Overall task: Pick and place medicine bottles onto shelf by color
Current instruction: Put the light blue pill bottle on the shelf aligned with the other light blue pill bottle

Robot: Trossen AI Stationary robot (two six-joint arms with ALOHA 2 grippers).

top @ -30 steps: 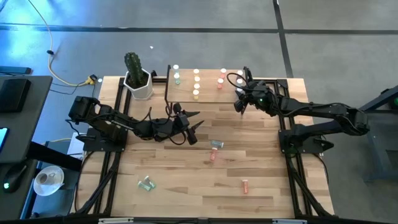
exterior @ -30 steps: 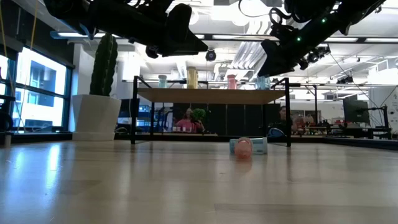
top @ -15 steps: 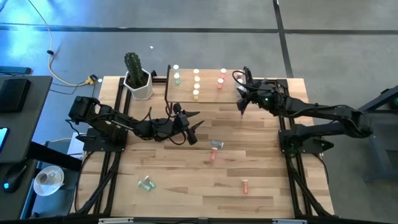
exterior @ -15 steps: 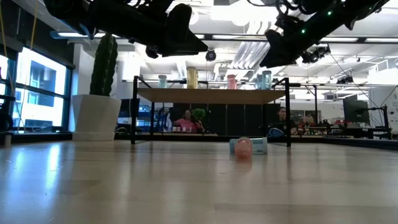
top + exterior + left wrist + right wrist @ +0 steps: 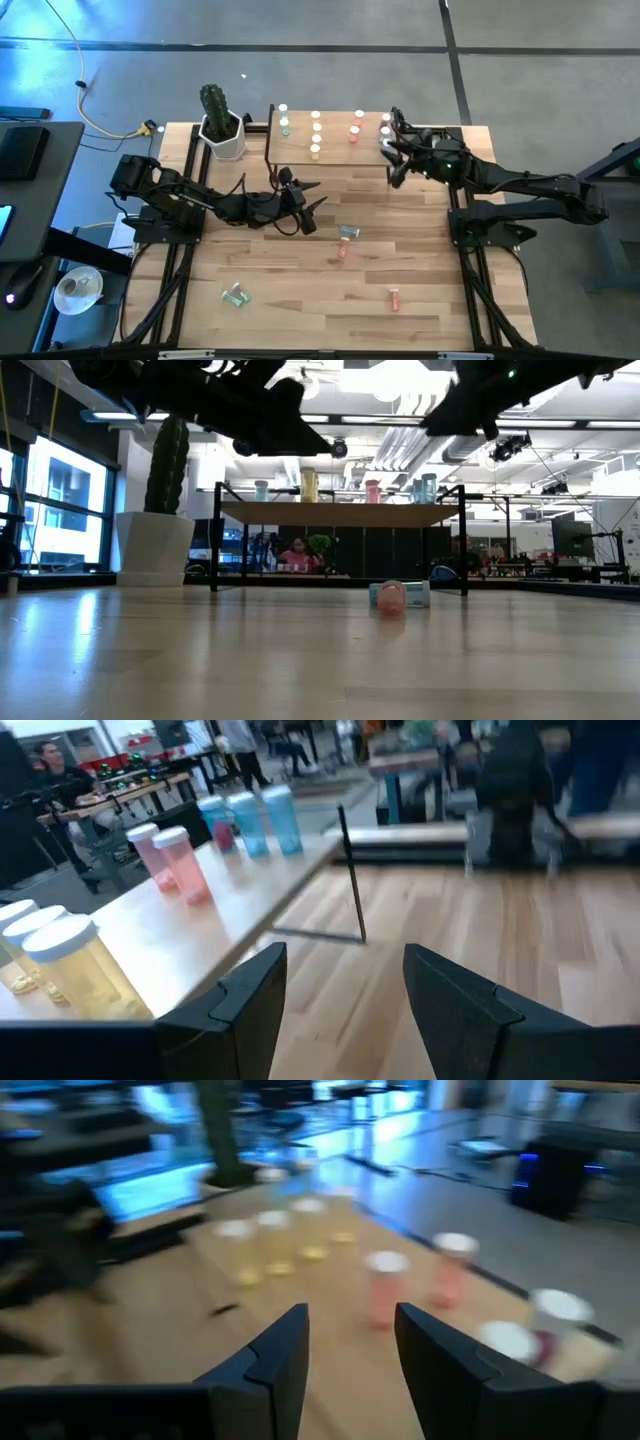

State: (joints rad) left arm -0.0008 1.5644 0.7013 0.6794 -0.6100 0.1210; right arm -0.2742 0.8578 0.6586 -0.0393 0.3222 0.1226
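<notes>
- A pale wooden shelf (image 5: 335,135) on thin black legs stood at the far edge of a wooden surface (image 5: 300,300), seen from above.
- Small white-capped medicine bottles stood upright on the shelf in colour groups: a green one (image 5: 284,126) at the end nearest the cactus pot (image 5: 222,135), yellow ones (image 5: 316,136) in the middle, pink ones (image 5: 356,130) next, and pale blue ones (image 5: 424,489) at the end farthest from the pot.
- Five more bottles lay on their sides on the surface in front of the shelf: a bluish one (image 5: 348,232) and a pink one (image 5: 342,251) close together, two green ones together much nearer the front edge, and another pink one (image 5: 394,298) also near the front edge.
- The left gripper (image 5: 310,205) hung above the surface just in front of the shelf, on the cactus side; its jaws were parted with nothing between them, as the left wrist view showed (image 5: 340,995).
- The right gripper (image 5: 392,160) was raised beside the shelf's far-from-cactus end, close to the blue bottles; its jaws stood apart and empty in the right wrist view (image 5: 350,1350), which looked along the rows of bottles on the shelf.
- In the low view, a person (image 5: 298,555) sat in the room behind the shelf.
</notes>
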